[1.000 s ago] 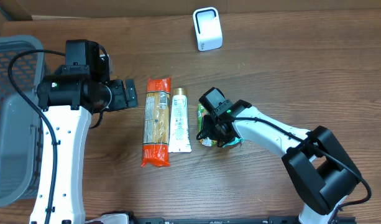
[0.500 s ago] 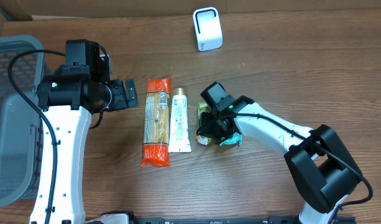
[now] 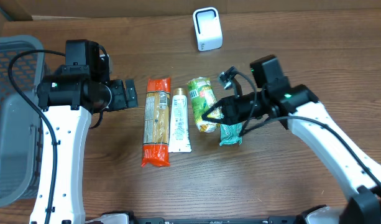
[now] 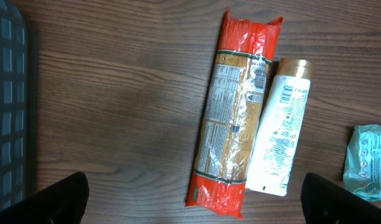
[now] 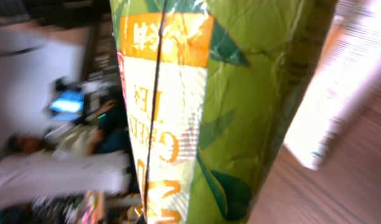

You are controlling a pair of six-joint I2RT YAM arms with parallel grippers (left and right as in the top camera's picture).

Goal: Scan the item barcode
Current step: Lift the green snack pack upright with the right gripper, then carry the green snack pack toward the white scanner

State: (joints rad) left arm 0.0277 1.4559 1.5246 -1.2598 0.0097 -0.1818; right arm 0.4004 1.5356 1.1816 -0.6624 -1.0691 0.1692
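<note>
Since a second ago the right arm has swung out toward 3 o'clock, and the green tea packet (image 3: 202, 104) has come out from under it and now shows its full length.

From overhead, the right gripper (image 3: 215, 114) is pinched on the packet's near end, over the centre of the table (image 3: 283, 56). The packet is held lengthwise well above the table, in view just beside the cream tube (image 3: 179, 120), at the tube's 3 o'clock. A teal pouch (image 3: 231, 134) lies uncovered at the packet's 5 o'clock. The orange pasta packet (image 3: 157, 121) touches the tube at its 9 o'clock. The white scanner (image 3: 207, 28) stands at 12 o'clock, well apart from the packet. The left gripper (image 3: 130, 93) hovers at 9 o'clock of the pasta, jaws spread, holding nothing. A grey basket (image 3: 10, 118) fills the far 9 o'clock edge.

The left wrist camera looks straight down on the pasta and tube side by side, with its own fingers (image 4: 56, 198) wide apart in the lower corners and the pouch's edge at 3 o'clock.

The right wrist camera is filled by the green tea packet (image 5: 209, 106), with orange and white panels and the lettering "GREEN TEA"; the background is blurred.
</note>
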